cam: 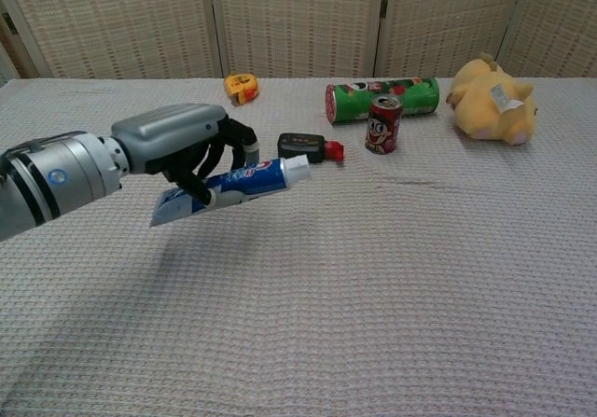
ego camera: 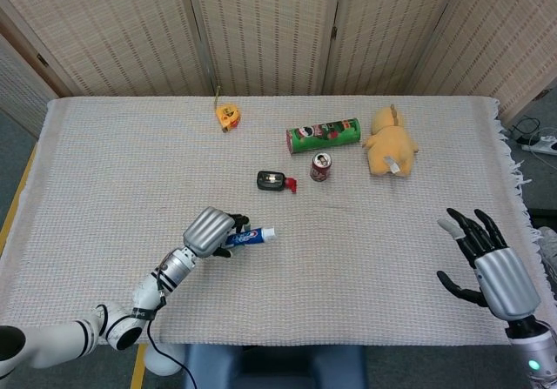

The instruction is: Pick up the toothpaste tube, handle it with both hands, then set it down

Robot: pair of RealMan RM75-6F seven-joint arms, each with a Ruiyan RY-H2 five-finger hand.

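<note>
My left hand (ego camera: 211, 231) (cam: 187, 151) grips the blue and white toothpaste tube (ego camera: 251, 236) (cam: 241, 183) around its middle. The tube hangs above the cloth, its white cap pointing right and slightly up, its flat end sticking out to the lower left. At the table's right edge my right hand (ego camera: 484, 264) hovers with fingers spread and nothing in it. The chest view does not show that hand.
Across the woven table cloth (ego camera: 365, 258) lie a black device with a red tip (ego camera: 275, 180) (cam: 304, 146), a small red can (ego camera: 320, 166) (cam: 381, 124), a green crisp tube (ego camera: 323, 135) (cam: 381, 99), a yellow plush toy (ego camera: 388, 142) (cam: 491, 100) and a yellow tape measure (ego camera: 227, 116) (cam: 240, 88).
</note>
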